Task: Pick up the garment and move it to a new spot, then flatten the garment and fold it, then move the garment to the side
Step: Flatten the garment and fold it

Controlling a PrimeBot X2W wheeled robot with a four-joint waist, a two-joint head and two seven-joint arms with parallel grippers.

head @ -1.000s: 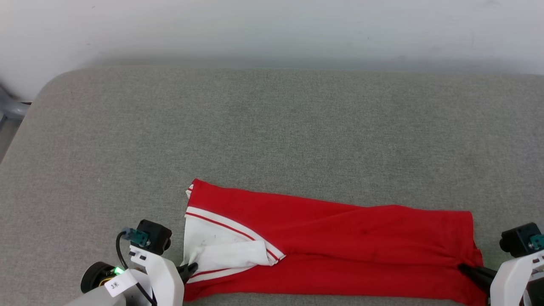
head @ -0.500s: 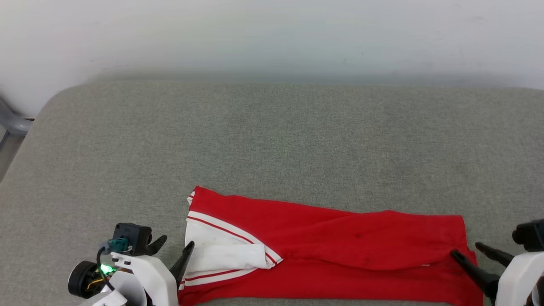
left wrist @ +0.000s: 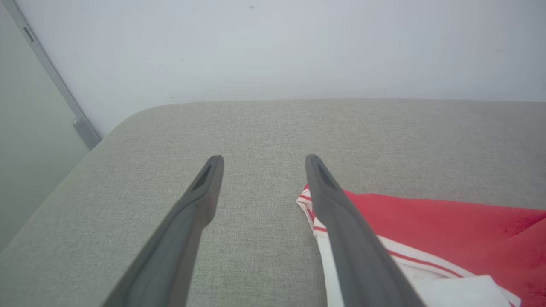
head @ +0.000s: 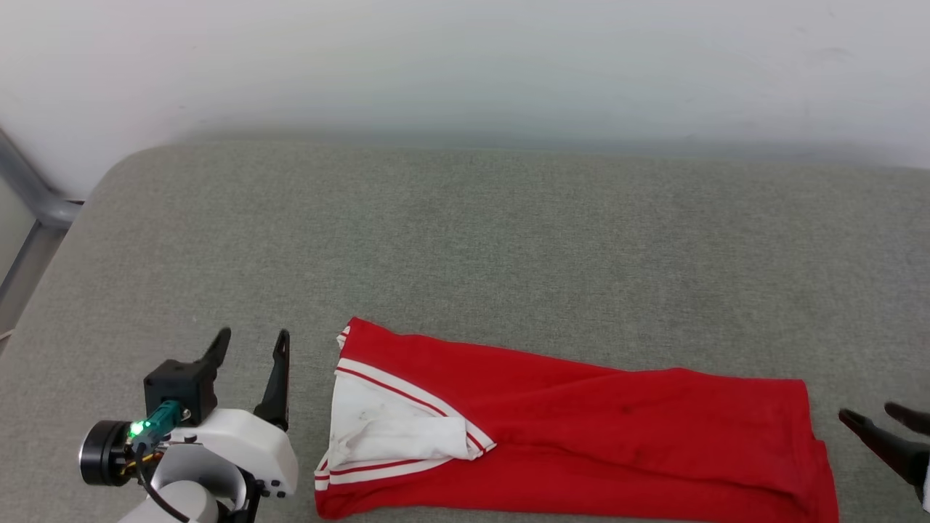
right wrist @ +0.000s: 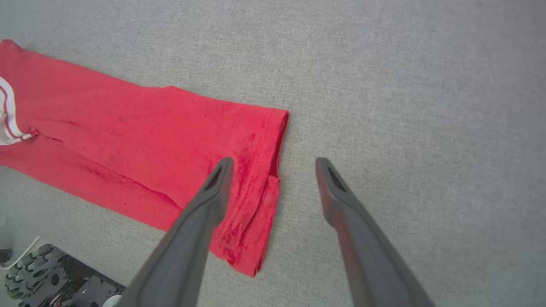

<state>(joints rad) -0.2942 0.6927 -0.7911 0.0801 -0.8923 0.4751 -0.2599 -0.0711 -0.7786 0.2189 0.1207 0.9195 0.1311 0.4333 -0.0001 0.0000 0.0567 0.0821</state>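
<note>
The garment (head: 581,428) lies folded into a long red strip on the grey cushioned surface, with a white sleeve with striped trim (head: 396,428) on top at its left end. My left gripper (head: 251,343) stands open just left of that end, apart from the cloth. In the left wrist view the left gripper (left wrist: 263,158) holds nothing, and the garment (left wrist: 426,221) lies beside its right finger. My right gripper (head: 868,412) is open just off the strip's right end. In the right wrist view the right gripper (right wrist: 274,161) hovers over the garment's (right wrist: 149,136) hem, holding nothing.
The grey cushioned surface (head: 465,247) stretches wide behind the garment up to a white wall (head: 465,58). A grey metal post (head: 33,192) stands beyond its rounded left corner. Part of my base (right wrist: 47,277) shows below the near edge.
Both grippers opened and let go of the garment's ends, then drew back from it. The left gripper turned to point up the view. The camera also shifted slightly.
</note>
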